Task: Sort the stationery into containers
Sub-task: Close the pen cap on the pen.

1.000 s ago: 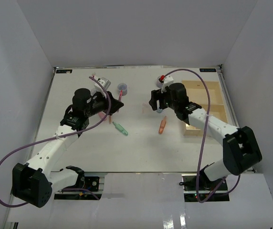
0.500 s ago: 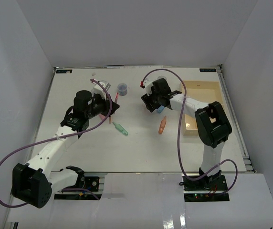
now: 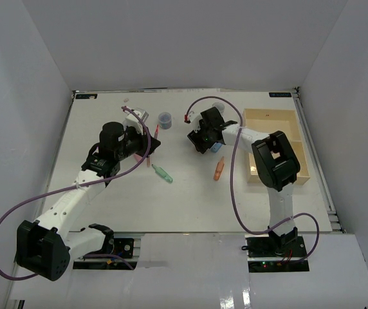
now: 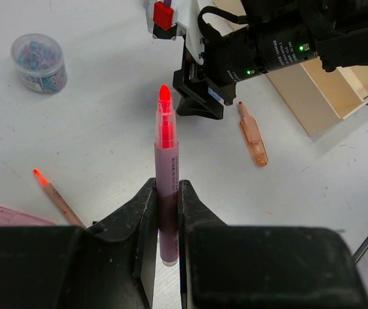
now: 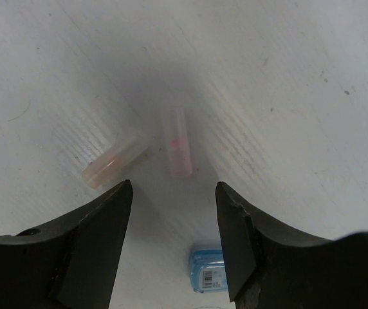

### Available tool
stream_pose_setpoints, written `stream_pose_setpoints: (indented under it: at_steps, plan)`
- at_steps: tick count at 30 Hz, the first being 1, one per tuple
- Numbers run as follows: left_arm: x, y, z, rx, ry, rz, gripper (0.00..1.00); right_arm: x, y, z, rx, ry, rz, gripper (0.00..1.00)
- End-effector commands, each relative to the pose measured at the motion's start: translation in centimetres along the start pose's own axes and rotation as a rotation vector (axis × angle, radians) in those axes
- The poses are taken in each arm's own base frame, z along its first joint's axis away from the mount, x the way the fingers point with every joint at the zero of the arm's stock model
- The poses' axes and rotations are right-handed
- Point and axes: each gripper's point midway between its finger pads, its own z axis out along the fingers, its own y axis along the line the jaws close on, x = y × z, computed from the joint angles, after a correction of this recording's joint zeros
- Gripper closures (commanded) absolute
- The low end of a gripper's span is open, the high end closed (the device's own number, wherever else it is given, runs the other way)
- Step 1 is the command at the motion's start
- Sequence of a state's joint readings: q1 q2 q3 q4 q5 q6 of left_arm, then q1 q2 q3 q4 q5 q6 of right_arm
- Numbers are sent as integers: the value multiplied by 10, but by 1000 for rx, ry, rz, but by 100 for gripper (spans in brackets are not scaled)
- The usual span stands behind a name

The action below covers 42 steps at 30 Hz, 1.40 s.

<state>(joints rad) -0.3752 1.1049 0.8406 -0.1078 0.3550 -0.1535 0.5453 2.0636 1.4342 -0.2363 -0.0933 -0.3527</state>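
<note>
The fingers (image 4: pixel 138 222) of the left gripper (image 4: pixel 166 193) are clamped on a pink highlighter (image 4: pixel 167 161). It stands straight up the middle of the left wrist view, its bright red tip at the top and its butt end showing below the fingers. Left of it on the white table (image 4: pixel 107 141) lies an orange pencil (image 4: pixel 56 198), and a pale pink piece (image 4: pixel 7 215) sits at the lower left edge. In the upper left stands a small round pot (image 4: pixel 39 62) filled with coloured clips. Right of the highlighter's tip lies an orange marker (image 4: pixel 253 136), and past it, in the upper right, is a corner of the pale wooden tray (image 4: pixel 312 96).

The fingers (image 5: pixel 94 238) of the right gripper (image 5: pixel 173 190) stand apart, gripping nothing, low over the table. Just above their tips in the frame lie two short translucent pieces, a pale orange cap (image 5: pixel 114 162) on the left and a pink cap (image 5: pixel 177 149) at the middle; whether they touch cannot be told. A small blue piece (image 5: pixel 208 270) lies at the bottom edge between the fingers.

In the top view the left gripper is left of centre and the right gripper just right of centre, with the pot above and between them. A green marker (image 3: pixel 163 173) lies below the left gripper, the orange marker lies below the right gripper, and the tray sits at the right edge of the table, well apart from the held highlighter
</note>
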Motion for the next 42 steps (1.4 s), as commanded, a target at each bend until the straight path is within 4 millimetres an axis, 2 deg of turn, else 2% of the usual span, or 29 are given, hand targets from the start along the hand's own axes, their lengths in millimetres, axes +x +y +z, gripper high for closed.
stream_pose_setpoints:
  at_steps: [1,16,23,30,32,36,39,42]
  plan:
    - [-2,-2,-4,10,-10,9,100,-13,-5,2,-1,-19,-33,39]
    - [3,-3,-1,25,8,2,100,-20,-5,26,-44,7,-50,43]
    - [5,-3,1,27,17,-3,100,-16,-1,34,-47,42,-62,53]
    - [6,-3,1,30,19,-4,100,-12,-3,35,-36,76,-61,55]
    - [5,-4,1,30,16,-3,100,-10,-2,35,-38,80,-62,61]
    - [5,-4,1,33,17,-4,100,-14,-2,30,-40,76,-64,66]
    - [5,-5,0,38,15,-5,100,-28,-4,19,-30,44,-69,81]
    - [4,-6,0,43,13,-5,100,-41,-10,7,-2,16,-79,84]
